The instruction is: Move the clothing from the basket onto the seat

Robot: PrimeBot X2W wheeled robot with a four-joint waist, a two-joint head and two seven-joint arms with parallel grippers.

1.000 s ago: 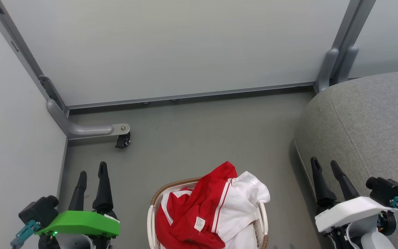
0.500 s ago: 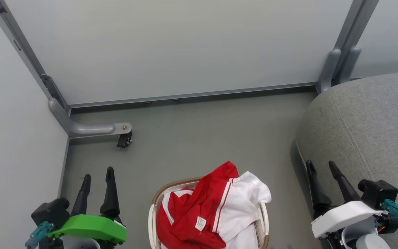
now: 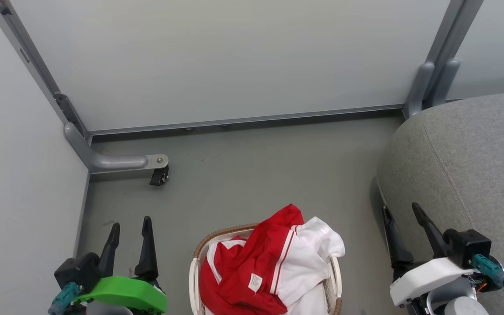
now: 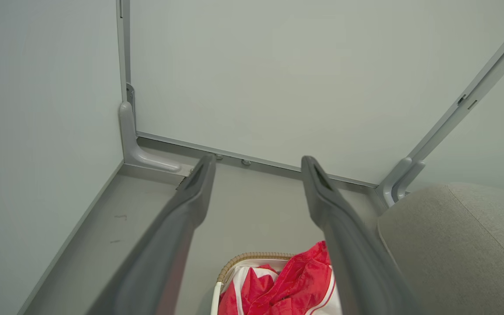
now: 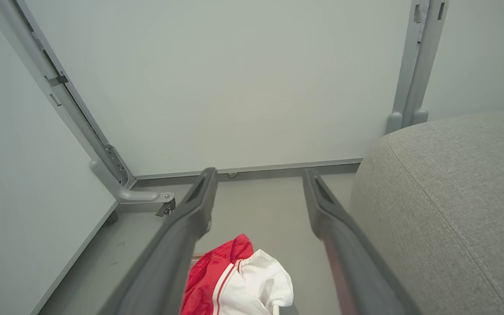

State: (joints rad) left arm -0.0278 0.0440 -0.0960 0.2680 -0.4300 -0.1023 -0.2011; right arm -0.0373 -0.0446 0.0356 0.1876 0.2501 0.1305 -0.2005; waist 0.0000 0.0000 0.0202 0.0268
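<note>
Clothing heaped in the basket at near centre. I hold the left gripper and right gripper spread and empty, flanking it, presumably to reach in. The seat stands just right.

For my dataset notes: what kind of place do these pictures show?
Probably a staged test corner, not a real home: pale partition panels on a grey castered foot, a grey fabric sofa, and a laundry basket of clothing on the floor.
</note>
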